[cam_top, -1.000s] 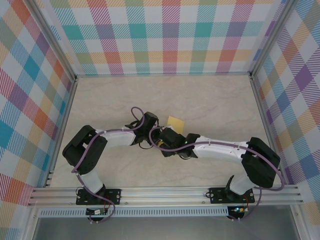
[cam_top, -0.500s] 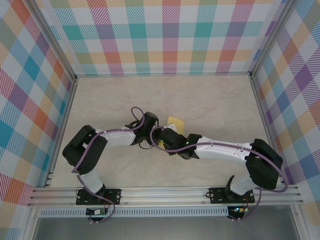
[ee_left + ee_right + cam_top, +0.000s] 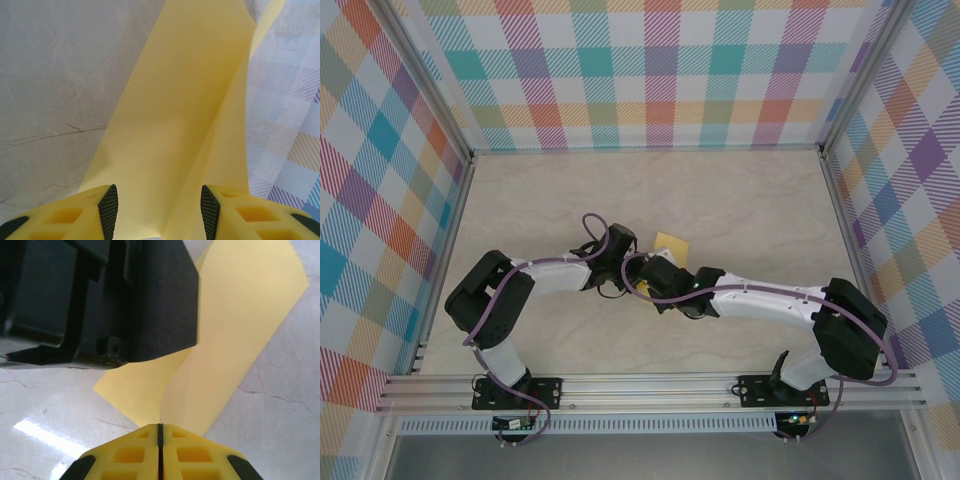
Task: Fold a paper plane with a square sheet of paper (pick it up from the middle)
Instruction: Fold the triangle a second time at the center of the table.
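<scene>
Probably light and floppy, the paper (image 3: 240, 325) wants pinching at its crease, where the right gripper (image 3: 160, 430) is clamped, left gripper (image 3: 157, 202) half-open around it.

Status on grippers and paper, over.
Right gripper shut on square sheet of paper, at its crease. Left gripper open, sheet running between its fingers. Black arm housing overhangs the sheet.
</scene>
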Robot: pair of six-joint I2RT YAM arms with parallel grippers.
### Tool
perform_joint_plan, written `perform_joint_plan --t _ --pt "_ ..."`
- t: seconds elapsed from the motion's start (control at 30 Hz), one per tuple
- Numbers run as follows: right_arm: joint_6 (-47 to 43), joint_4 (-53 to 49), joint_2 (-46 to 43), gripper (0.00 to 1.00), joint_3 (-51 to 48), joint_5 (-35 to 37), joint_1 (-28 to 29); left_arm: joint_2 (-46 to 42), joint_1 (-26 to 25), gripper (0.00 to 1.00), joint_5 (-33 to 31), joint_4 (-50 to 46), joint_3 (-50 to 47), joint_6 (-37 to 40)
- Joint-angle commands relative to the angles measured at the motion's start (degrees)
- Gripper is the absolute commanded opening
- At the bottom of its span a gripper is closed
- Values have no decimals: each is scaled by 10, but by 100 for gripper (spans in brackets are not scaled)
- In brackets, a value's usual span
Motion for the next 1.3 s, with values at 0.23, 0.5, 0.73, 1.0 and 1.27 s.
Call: perform_joint_plan --t 0.23,0.5,0.73,1.0,1.27 --pt "-25 87 -29 6 -49 -334 -149 -57 7 51 -67 -86 -10 32" --pt "-42 104 -25 6 -56 -449 -225 -58 6 45 -45 -61 -26 37" --pt "-59 84 -7 6 -50 -483 -263 -41 -7 34 -28 -71 -17 61" --pt "-58 53 6 7 -47 -450 -276 -11 -22 20 -17 -69 -2 66" --pt "-42 43 20 7 -40 -415 -277 22 -33 15 -8 -76 17 74"
